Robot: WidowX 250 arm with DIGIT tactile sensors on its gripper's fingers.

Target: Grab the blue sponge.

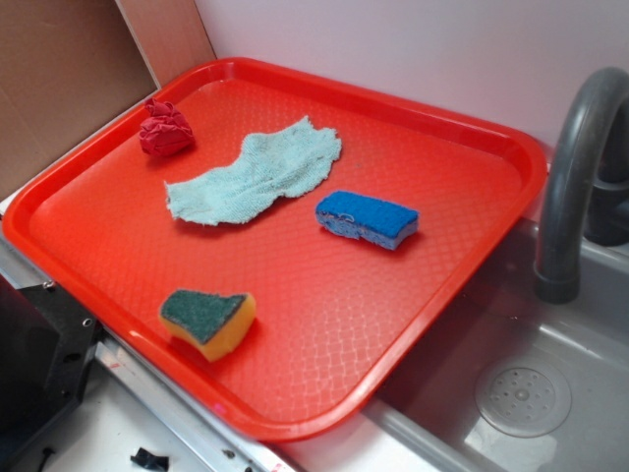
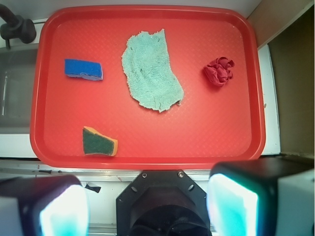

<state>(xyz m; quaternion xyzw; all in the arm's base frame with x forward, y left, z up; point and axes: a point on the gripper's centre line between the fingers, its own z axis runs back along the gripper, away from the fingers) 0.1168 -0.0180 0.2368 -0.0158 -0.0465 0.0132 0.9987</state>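
Observation:
The blue sponge [image 1: 367, 217] lies flat on the red tray [image 1: 472, 138], right of the middle; in the wrist view the blue sponge [image 2: 83, 69] sits at the tray's upper left. My gripper [image 2: 147, 206] hangs high above the tray's near edge, far from the sponge, open with nothing between its pale pads [image 2: 231, 204]. The exterior view does not show the gripper's fingers, only the arm's black base [image 1: 49, 354] at the lower left.
A pale teal cloth [image 1: 257, 172] is spread mid-tray, a crumpled red rag [image 1: 165, 130] lies at the far left, and a yellow sponge with green top [image 1: 207, 322] sits near the front edge. A grey sink [image 1: 536, 393] and faucet [image 1: 575, 177] stand right of the tray.

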